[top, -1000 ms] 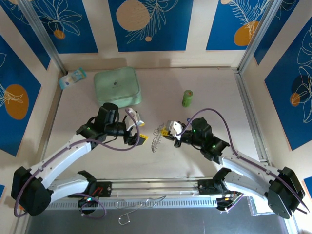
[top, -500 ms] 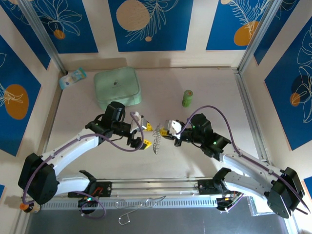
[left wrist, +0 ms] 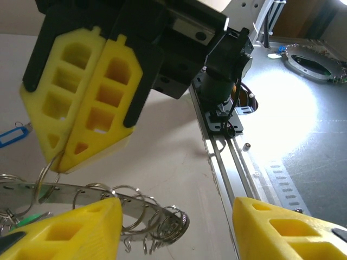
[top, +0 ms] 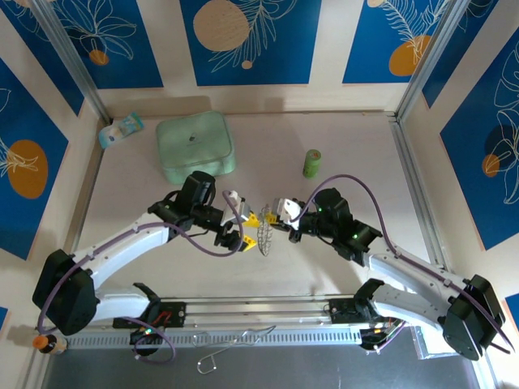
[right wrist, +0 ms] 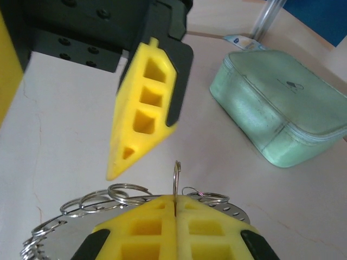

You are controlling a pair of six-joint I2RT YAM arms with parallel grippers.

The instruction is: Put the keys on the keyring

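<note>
Right fingers [right wrist: 141, 230]: clenched on a small upright loop of the keyring [right wrist: 116, 194].
Left fingers [left wrist: 70, 227]: spread apart, the keyring's end in their gap.
Keyring: at the middle of the bench [top: 324, 267], where both sets of fingers meet.

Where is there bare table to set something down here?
Bare: table right of the green cylinder up to the rail; left patch between the mint-green case and left arm. Crowded: centre, left fingers and right fingers at the keyring.

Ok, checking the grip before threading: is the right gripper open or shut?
Shut: the right gripper has its yellow jaws together, pinching a loop of the keyring.
</note>
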